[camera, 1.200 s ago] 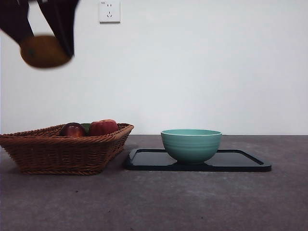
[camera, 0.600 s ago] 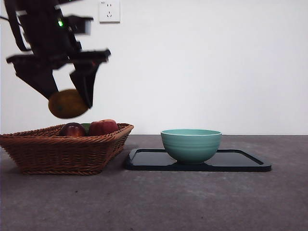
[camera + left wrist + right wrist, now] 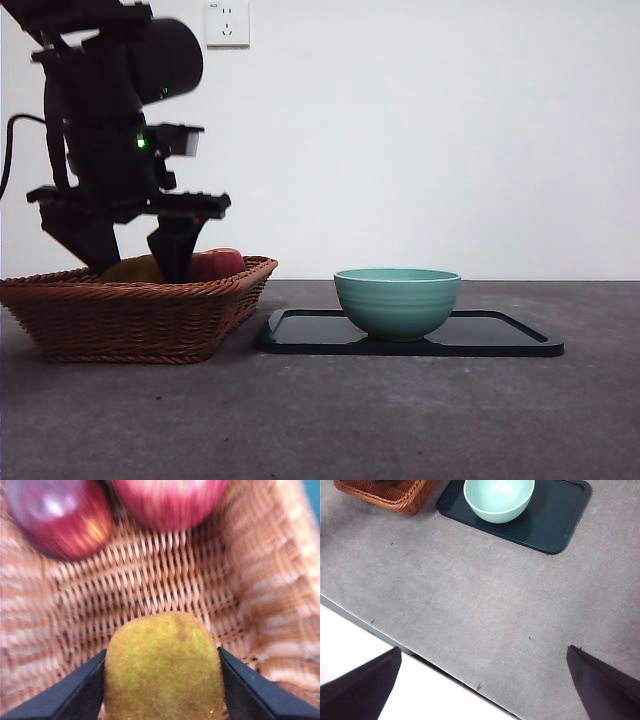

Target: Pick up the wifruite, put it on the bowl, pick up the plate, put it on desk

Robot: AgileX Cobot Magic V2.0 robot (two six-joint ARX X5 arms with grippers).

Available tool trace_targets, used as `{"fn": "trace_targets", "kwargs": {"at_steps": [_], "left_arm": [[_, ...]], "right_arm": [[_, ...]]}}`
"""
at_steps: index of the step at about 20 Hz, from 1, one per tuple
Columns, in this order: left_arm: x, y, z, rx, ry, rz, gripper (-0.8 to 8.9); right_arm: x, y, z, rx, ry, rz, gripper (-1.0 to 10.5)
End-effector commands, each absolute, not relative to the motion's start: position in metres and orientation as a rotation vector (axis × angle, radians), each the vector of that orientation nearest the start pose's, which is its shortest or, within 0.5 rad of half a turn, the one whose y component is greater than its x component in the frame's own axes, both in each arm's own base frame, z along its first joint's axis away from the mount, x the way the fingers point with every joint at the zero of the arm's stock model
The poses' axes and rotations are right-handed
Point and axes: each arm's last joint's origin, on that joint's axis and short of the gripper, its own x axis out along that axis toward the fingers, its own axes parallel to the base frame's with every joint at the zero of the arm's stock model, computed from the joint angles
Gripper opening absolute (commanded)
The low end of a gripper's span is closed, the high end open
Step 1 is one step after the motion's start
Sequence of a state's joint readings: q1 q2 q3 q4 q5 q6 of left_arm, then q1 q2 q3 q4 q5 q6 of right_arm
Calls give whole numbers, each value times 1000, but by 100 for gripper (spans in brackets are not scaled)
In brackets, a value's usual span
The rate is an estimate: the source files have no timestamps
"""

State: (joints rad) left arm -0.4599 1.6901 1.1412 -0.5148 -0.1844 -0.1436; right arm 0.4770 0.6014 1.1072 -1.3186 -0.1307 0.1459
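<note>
My left gripper [image 3: 135, 262] is shut on the wifruite [image 3: 164, 667], an oval, dull orange-brown fruit held between the two black jaws. It sits low inside the wicker basket [image 3: 130, 320], just above the woven floor, and only its top [image 3: 130, 268] shows over the rim in the front view. The teal-green bowl [image 3: 397, 302] stands empty on the dark plate [image 3: 500, 335], right of the basket on the grey desk [image 3: 400, 420]. My right gripper [image 3: 482, 680] hangs open high over the desk's near edge, holding nothing.
A red apple [image 3: 170, 500] and a dark purple-red fruit [image 3: 57, 517] lie in the basket beyond the held fruit. The basket's corner [image 3: 385, 492] almost touches the plate [image 3: 555, 520]. A wall socket [image 3: 227, 22] is on the white wall.
The left arm came down from the upper left with the fruit in its jaws. The fruit went from high above the basket to inside it. Bowl and plate stayed put.
</note>
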Motion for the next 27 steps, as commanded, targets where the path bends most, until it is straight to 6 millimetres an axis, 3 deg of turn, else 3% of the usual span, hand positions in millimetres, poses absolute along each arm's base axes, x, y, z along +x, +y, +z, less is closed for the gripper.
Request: {"fn": "trace_targets", "kwargs": {"at_steps": [1,7,10,13,16,19,23,27], "left_arm": [[312,-149,195,224,1037,-181,278],[314,-148,191,240,1052,-181,291],[314,-147,191,238,1050,-180,398],[314,-147,191,238,1049,-180,421],[317,-149,198,239,1041,-183,519],[324,-152,224,257,1034,-195,531],[326,-153,275,264,1051,-195,531],[296,-151,322,253,1044,-245,530]], "right_arm": [[46,28,357,-11,834,522,579],[46,28,357,-11,834,522,579],[46,28,357,-11,835,522,579],[46,28,357,-8,836,521,579],[46,28,357,-8,836,520,579],[46,28,357,-6,837,520,579],[46,28,357,-5,836,519,579],[46,28,357,-5,837,519,579]]}}
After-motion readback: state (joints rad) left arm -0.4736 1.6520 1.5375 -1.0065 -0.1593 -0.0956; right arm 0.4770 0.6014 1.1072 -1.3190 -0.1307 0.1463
